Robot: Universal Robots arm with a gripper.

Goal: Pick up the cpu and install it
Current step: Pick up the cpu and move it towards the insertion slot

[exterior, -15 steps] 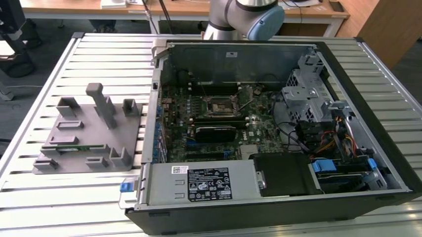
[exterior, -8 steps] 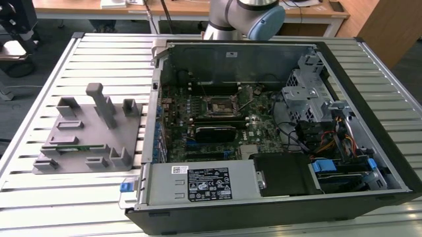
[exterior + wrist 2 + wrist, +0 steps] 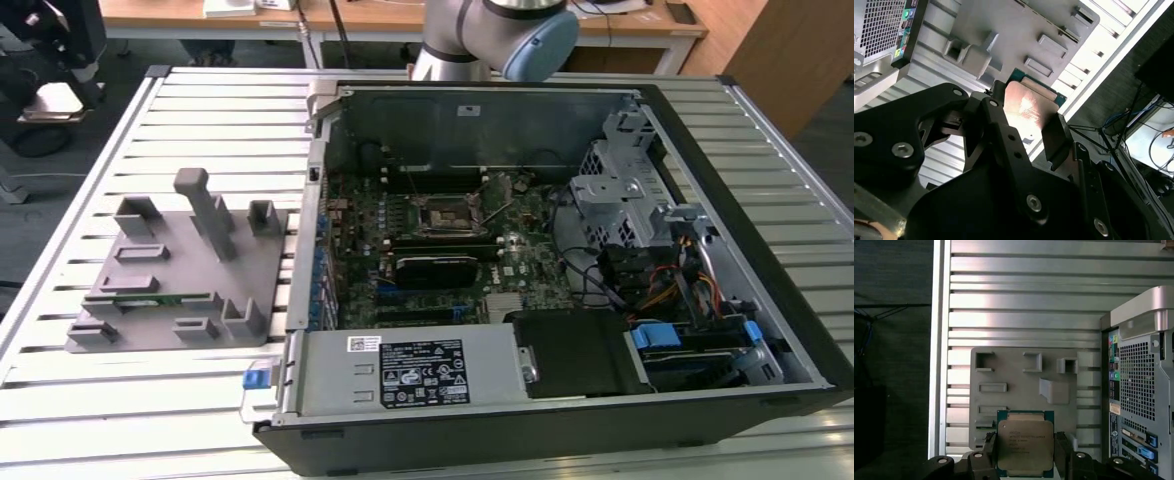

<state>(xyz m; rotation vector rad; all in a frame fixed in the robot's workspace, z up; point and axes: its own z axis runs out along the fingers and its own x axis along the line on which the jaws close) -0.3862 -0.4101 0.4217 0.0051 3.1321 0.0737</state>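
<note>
In both wrist views the black two-fingered end effector (image 3: 1025, 454) is clamped on the cpu (image 3: 1024, 446), a small flat square chip with a pale silvery metal top on a green board. One finger (image 3: 1054, 136) presses on each of two opposite edges, and the chip lies flat between them. Beyond the chip lies the grey plastic fixture (image 3: 1019, 371) with raised blocks and pockets, resting on the slatted metal counter (image 3: 1024, 305). Beside the fixture stands the open black computer case (image 3: 534, 445).
</note>
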